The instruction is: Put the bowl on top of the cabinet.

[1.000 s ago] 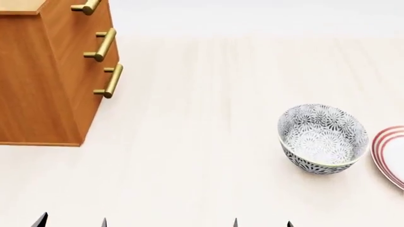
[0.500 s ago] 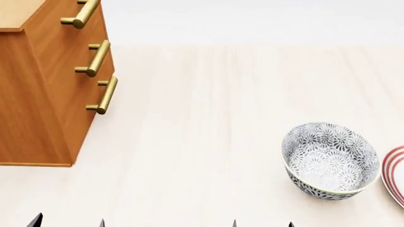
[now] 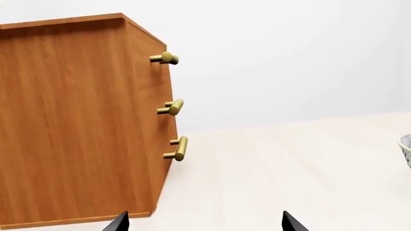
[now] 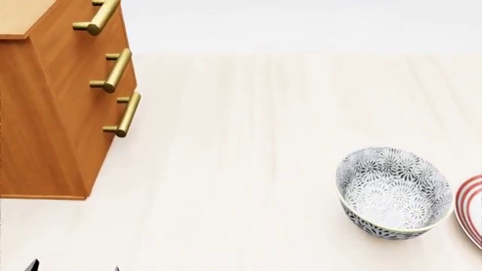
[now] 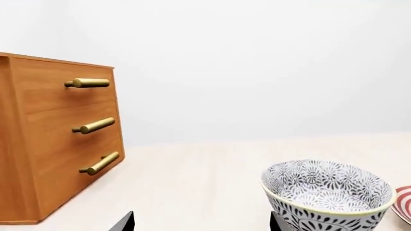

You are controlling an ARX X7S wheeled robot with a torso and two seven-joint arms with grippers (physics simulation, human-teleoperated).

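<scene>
Sitting off to the left gripper's [image 3: 202, 222] left is the cabinet [image 4: 53, 113], three brass handles [image 4: 121, 114] on its front. Left gripper's spread wide, nothing in it. Right gripper [image 5: 200, 221] is spread wide too, empty, with the bowl [image 4: 394, 192] upright on the pale table [image 4: 241, 158] just ahead and to its right, red-ringed plate [image 4: 471, 209] right beside the bowl

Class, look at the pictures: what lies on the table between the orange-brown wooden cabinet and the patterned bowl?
Nothing: the head view shows only bare pale tabletop between cabinet and bowl.
</scene>
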